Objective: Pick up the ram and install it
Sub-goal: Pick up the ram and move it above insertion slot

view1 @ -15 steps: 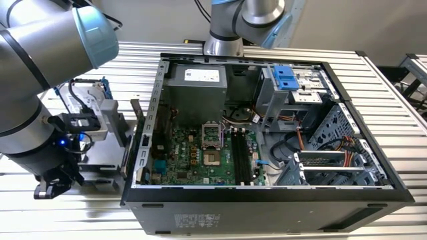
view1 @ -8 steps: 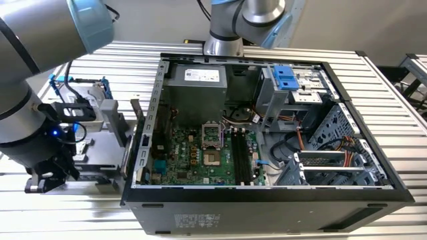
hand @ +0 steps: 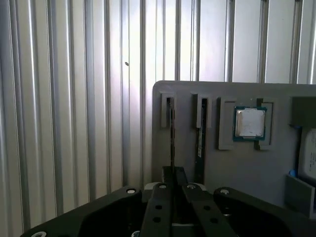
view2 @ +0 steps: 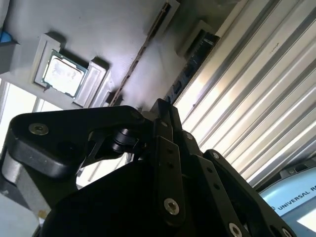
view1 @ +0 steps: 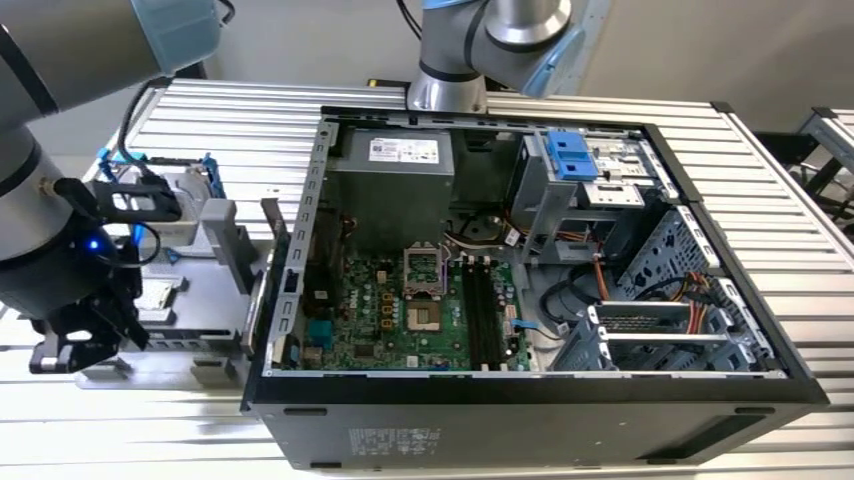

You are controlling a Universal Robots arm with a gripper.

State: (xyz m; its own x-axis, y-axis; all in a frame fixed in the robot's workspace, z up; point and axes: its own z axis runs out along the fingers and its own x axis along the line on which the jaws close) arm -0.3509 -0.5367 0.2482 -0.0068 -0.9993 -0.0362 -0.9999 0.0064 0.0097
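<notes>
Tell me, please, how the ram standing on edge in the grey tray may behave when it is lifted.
The ram looks like a thin flat board, so it is probably stiff and light, yet fragile if twisted. It stands on its narrow edge in a slot of the grey tray, so it would likely tip over once free of it.

And here's the tabletop (view1: 774, 180), a silver deck of ribbed metal slats filling the exterior view. Planted flat on it is the open computer case (view1: 534, 420), dark-walled, taking the middle and the exterior view's right. Just beside it, on the exterior view's left, a grey parts tray (view1: 200, 345) lies on the slats. Behind the case, an arm base (view1: 447, 92) rises from the tabletop. In both wrist views the slats (hand: 74, 123) (view2: 256, 108) run alongside the tray's edge.
</notes>
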